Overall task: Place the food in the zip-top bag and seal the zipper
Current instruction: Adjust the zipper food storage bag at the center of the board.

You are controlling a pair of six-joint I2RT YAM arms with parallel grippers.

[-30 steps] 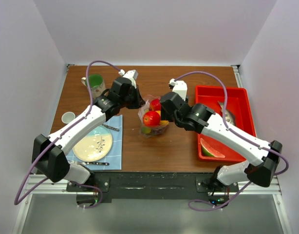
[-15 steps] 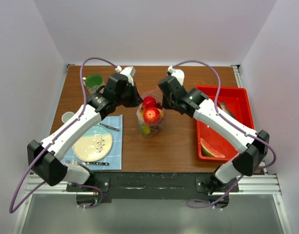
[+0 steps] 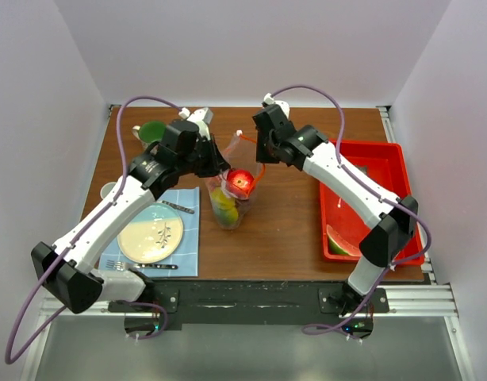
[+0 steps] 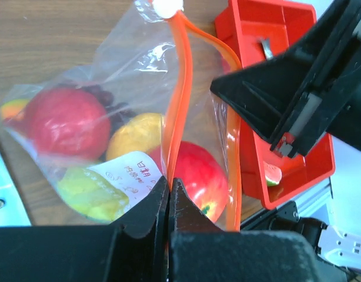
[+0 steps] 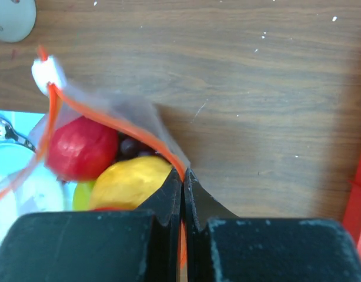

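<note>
The clear zip-top bag [image 3: 230,198] hangs over the middle of the table between my two grippers. Inside it are a red apple [image 3: 242,181], a lemon [image 5: 130,182], grapes [image 5: 130,147], a green fruit [image 4: 89,191] and a second red fruit [image 4: 66,120]. Its orange zipper [image 4: 181,88] has two sides that stand apart. My left gripper [image 4: 169,183] is shut on one side of the strip. My right gripper [image 5: 183,174] is shut on the other side of the strip. A watermelon wedge [image 3: 344,240] lies in the red tray [image 3: 384,155].
A cream plate [image 3: 151,234] sits on a blue cloth [image 3: 192,230] at the front left, with cutlery beside it. A green cup [image 3: 154,131] and a small white cup [image 3: 111,190] stand along the left side. The tray fills the right side.
The right gripper has closed on the zipper strip. The right arm has moved toward the back and the left arm has lifted the bag, so it now hangs taller and narrower.
</note>
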